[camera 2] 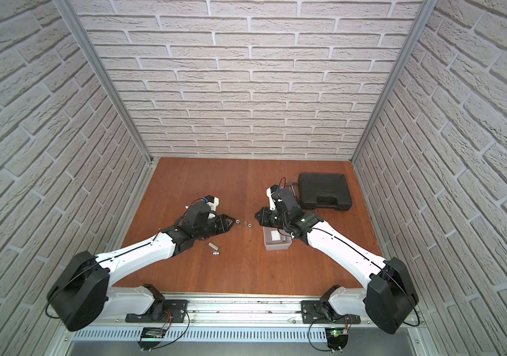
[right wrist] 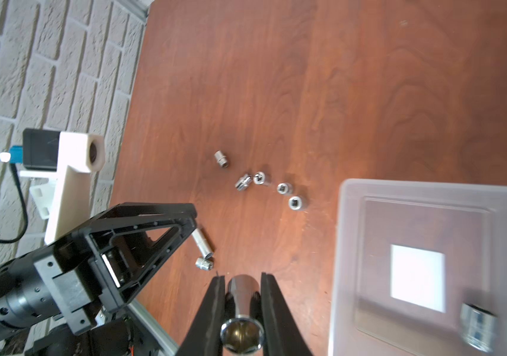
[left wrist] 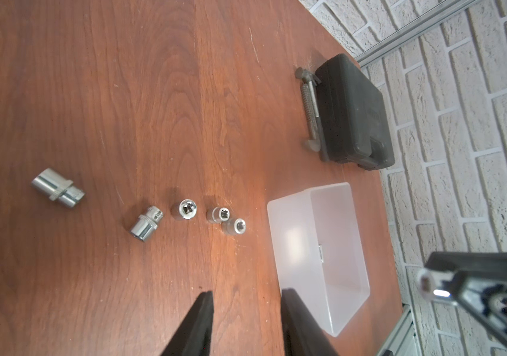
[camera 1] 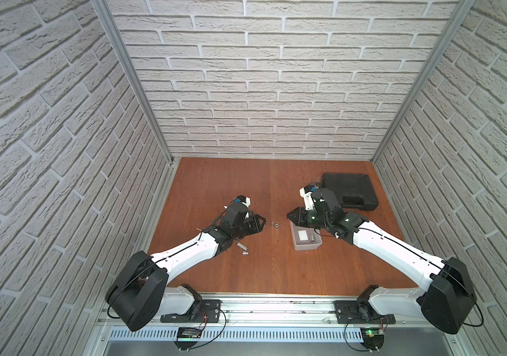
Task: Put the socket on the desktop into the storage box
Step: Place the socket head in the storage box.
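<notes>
My right gripper [right wrist: 242, 277] is shut on a chrome socket [right wrist: 241, 308], held above the desktop [camera 1: 246, 185] just beside the storage box [right wrist: 347, 246]. In both top views this gripper [camera 1: 289, 215] hangs over the box's far left corner. The translucent storage box [camera 1: 307, 246] holds one socket [camera 1: 312, 237] next to its white floor patch. My left gripper [left wrist: 247, 294] is open with nothing between its fingers and hovers left of the box [left wrist: 295, 246]. Several loose sockets [left wrist: 184, 209] lie on the wood ahead of it; two more [camera 1: 241, 246] lie near the left forearm.
A closed black tool case [camera 1: 349, 191] sits at the back right, with a metal tool [left wrist: 310, 104] lying along its side. Brick-pattern walls close in the table on three sides. The two grippers face each other across the small sockets [camera 2: 245, 222].
</notes>
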Tool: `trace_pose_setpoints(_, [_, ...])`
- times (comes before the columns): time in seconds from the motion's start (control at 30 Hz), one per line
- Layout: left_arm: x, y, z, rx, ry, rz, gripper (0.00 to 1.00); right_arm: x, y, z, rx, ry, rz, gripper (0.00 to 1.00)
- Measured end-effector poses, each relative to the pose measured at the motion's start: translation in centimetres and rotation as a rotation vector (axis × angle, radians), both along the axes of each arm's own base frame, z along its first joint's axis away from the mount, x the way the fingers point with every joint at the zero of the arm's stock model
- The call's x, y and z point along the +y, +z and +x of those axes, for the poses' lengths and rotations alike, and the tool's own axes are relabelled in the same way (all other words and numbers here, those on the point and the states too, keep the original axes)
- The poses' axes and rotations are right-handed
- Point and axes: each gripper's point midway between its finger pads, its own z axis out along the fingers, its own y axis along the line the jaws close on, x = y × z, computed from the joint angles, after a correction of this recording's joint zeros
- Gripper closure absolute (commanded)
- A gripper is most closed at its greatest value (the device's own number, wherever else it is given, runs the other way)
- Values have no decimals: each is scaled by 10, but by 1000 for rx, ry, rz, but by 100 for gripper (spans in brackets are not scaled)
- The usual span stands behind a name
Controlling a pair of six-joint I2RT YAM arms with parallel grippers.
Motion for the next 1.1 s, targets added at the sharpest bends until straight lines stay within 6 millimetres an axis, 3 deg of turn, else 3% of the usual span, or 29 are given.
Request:
trace_pose_setpoints(0.2, [-9, -3, -5, 8, -37, 30, 58, -48, -12, 1, 58, -134, -85, 98])
trace_pose_setpoints(0.33, [-13, -1, -6, 4, -54, 44, 58, -65, -21, -5, 93, -174, -136, 98])
trace_pose_setpoints(0.73, [-15, -9, -9, 17, -78, 107, 59, -89, -33, -15, 135, -221, -240, 98])
trace_pose_setpoints(1.1, [-18, -12, -10, 17, -92, 138, 59, -93, -45, -20, 166, -222, -268, 98])
